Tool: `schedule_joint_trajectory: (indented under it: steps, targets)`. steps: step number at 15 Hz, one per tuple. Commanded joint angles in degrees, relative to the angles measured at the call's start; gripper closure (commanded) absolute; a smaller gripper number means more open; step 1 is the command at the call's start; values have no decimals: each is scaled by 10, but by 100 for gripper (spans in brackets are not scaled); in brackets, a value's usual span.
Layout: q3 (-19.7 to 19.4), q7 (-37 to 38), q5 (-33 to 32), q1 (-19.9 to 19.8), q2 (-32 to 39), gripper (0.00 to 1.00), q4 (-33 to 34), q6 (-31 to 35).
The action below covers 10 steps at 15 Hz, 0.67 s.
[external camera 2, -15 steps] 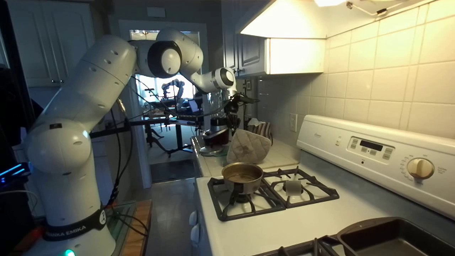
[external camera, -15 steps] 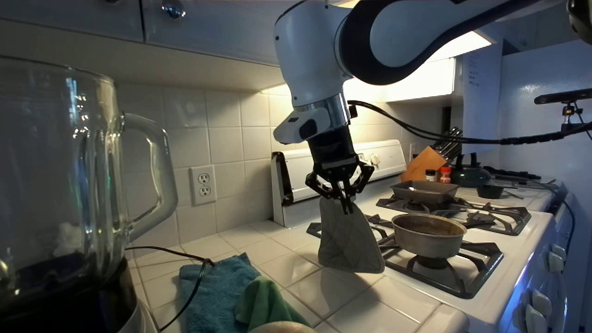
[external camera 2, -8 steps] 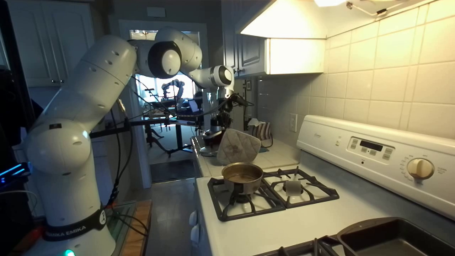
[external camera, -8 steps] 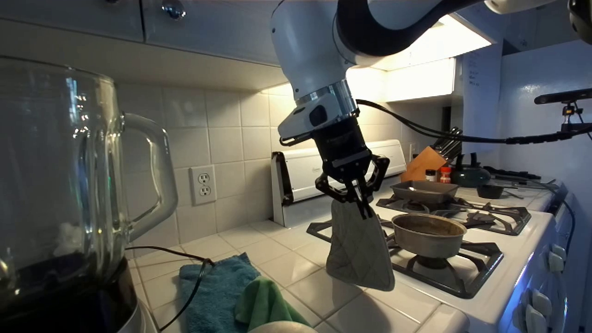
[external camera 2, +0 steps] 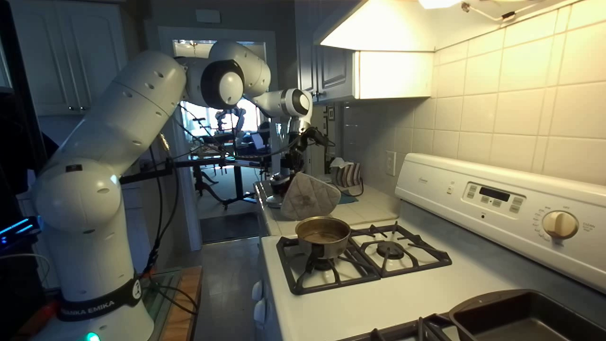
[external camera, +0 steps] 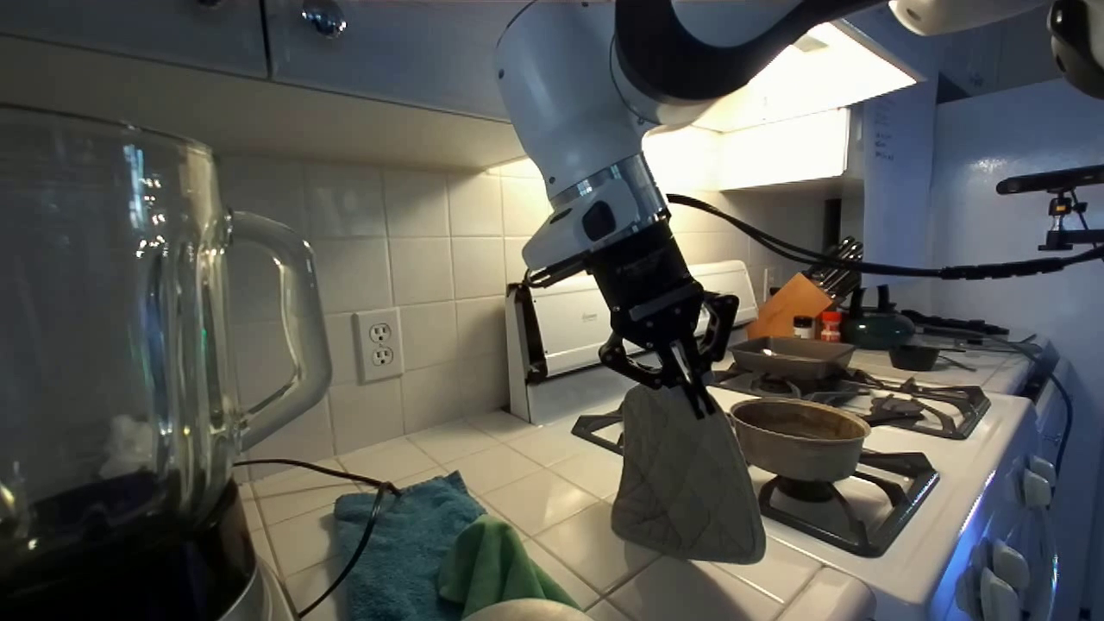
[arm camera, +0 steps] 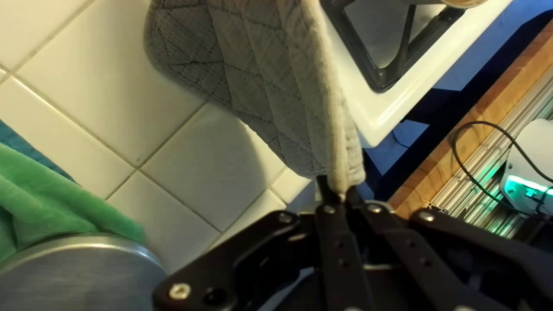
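The black two-fingered claw (arm camera: pixel 340 194) pinches one end of the grey quilted-cloth pot holder (arm camera: pixel 263 77), which hangs over the white-tiled worktop (external camera: pixel 535 500). So shallow a grip could let it slip; a sideways swing could nudge the round metal saucepan (external camera: pixel 798 453) beyond, whose dim inside is hard to make out.

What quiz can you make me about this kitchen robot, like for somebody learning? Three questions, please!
1. What are the robot's jaws closed on? A) the kettle B) a quilted pad C) the blender jug
2. True or false: the saucepan sits on a stove grate.
3. What colour is the towel by the green cloth?
Key: 1. B. 2. True. 3. Blue.
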Motion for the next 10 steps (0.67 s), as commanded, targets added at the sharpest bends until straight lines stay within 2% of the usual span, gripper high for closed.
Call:
schedule_joint_trajectory:
  steps: [1,5,8,10]
  targets:
    - [5,-19,21,0,28,99,50,-26]
    - [3,-12,41,-1,45,99,73,-21]
    - [0,-7,49,0,56,93,91,-16]
    - [-3,-5,51,0,62,71,101,-17]
